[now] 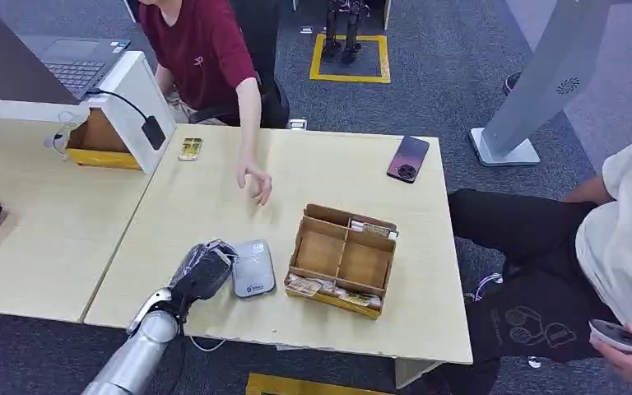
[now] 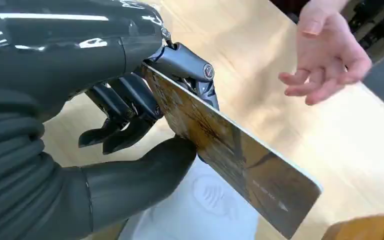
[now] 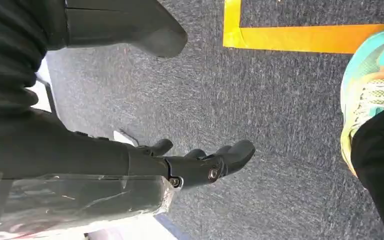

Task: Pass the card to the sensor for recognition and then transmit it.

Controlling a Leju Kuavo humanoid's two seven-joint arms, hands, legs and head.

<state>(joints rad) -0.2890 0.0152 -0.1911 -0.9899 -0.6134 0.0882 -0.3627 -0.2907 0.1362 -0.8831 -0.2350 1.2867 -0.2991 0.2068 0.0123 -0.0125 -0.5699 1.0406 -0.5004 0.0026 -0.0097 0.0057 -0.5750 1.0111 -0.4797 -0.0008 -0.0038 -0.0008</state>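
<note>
- The left robot hand [image 2: 130, 100] pinches the card [image 2: 230, 155] by one end, thumb under it and fingers [image 2: 190, 67] over its upper edge; most of the card sticks out free beyond the grip.
- The card looks thin, flat and stiff, and probably very light. Its glossy face could slip between smooth pads, so I judge the firm hold near the end, leaving the rest clear for reading, to be the right one.
- Directly beneath the held card lies the grey sensor [image 1: 252, 267] on the table [image 1: 214, 206], just beside the robot hand.
- A person's hand [image 1: 256, 183] hangs over the table a little beyond the robot hand, palm loose, likely the place to deliver the card.
- On the far side of the sensor from the robot hand stands a cardboard box [image 1: 341, 259] with compartments and more cards along its edges; a swing that way could knock it.
- A phone [image 1: 408, 158] lies well apart, out of the way.
- The right robot hand [image 3: 200, 160] hangs over the carpet, fingers loosely apart, holding nothing.
</note>
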